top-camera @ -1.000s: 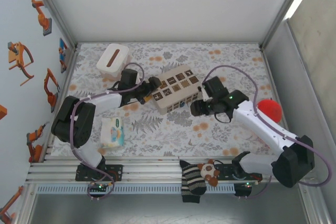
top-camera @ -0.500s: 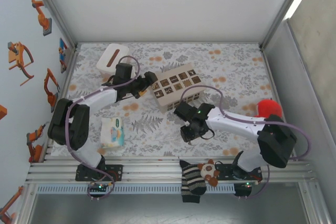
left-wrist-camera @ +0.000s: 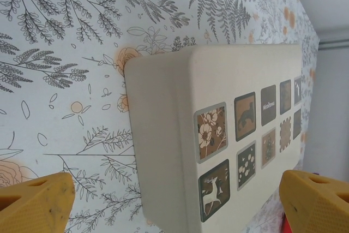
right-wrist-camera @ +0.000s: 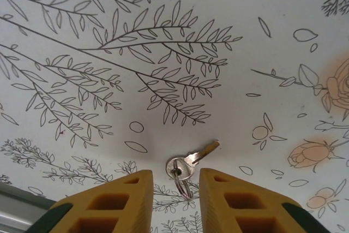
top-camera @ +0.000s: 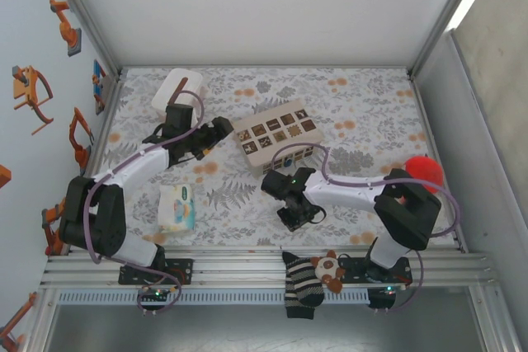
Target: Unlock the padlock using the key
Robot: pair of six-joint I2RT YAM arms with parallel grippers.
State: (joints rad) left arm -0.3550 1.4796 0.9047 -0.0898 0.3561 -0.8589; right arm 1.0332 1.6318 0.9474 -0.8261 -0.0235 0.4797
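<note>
Silver-coloured key (right-wrist-camera: 192,157): lies flat on the flowered cloth (right-wrist-camera: 82,31) toward the near side of the table. In my right wrist view its blade points up and to the right. Its round head is threaded on a thin metal ring (right-wrist-camera: 185,185).

My right pincer (right-wrist-camera: 175,183): hangs low over the cloth, its yellow fingers (right-wrist-camera: 117,203) parted by a narrow gap. The ring lies in that gap and the key's head sits at its mouth. Neither finger visibly touches the metal, so I have hold of nothing.

My left pincer (left-wrist-camera: 174,189): spread wide and empty, one yellow tip in each lower corner of my left wrist view. Seen from above, it sits just beside the left end of the beige box.

Beige box (top-camera: 276,133): rounded corners, with two rows of dark picture squares on top, a flower and a deer among them. It lies askew at mid table, between my two pincers and well apart from the key.

Other items, top view: white tissue box (top-camera: 176,91) at the far left, packet of wipes (top-camera: 176,206) at the near left, red ball (top-camera: 423,172) by the right wall.
</note>
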